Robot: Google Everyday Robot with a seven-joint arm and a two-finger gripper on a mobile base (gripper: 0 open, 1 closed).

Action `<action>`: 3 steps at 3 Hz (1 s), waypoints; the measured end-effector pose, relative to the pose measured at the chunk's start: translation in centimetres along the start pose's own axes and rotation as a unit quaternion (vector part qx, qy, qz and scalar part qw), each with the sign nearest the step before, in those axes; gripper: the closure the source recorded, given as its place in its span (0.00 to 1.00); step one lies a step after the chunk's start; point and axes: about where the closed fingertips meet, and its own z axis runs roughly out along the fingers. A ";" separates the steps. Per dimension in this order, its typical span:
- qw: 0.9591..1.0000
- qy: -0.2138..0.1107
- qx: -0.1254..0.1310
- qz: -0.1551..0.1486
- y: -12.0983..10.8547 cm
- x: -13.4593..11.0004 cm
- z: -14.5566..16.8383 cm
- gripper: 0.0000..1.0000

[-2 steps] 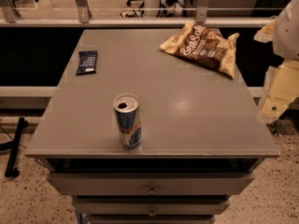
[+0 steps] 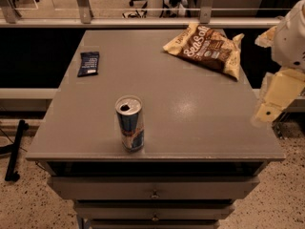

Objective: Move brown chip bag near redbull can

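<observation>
The brown chip bag point(image 2: 207, 49) lies flat at the table's far right, its white "Sea Salt" lettering facing up. The redbull can point(image 2: 129, 123) stands upright near the table's front edge, left of centre, its silver top open. My gripper point(image 2: 275, 98) hangs at the right side of the view, just off the table's right edge, in front of and to the right of the bag. It touches neither the bag nor the can and holds nothing that I can see.
A small flat dark blue packet point(image 2: 89, 63) lies at the table's far left. The grey table point(image 2: 190, 113) has drawers below its front edge. A railing and office chairs stand behind it. A black bar lies on the floor at the left.
</observation>
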 end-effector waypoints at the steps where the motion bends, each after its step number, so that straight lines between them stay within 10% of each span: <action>1: 0.998 -0.045 0.026 0.029 -3.2 -0.3 3.5 0.00; 3: 0.982 -0.130 0.106 0.082 -16.1 -1.5 9.8 0.00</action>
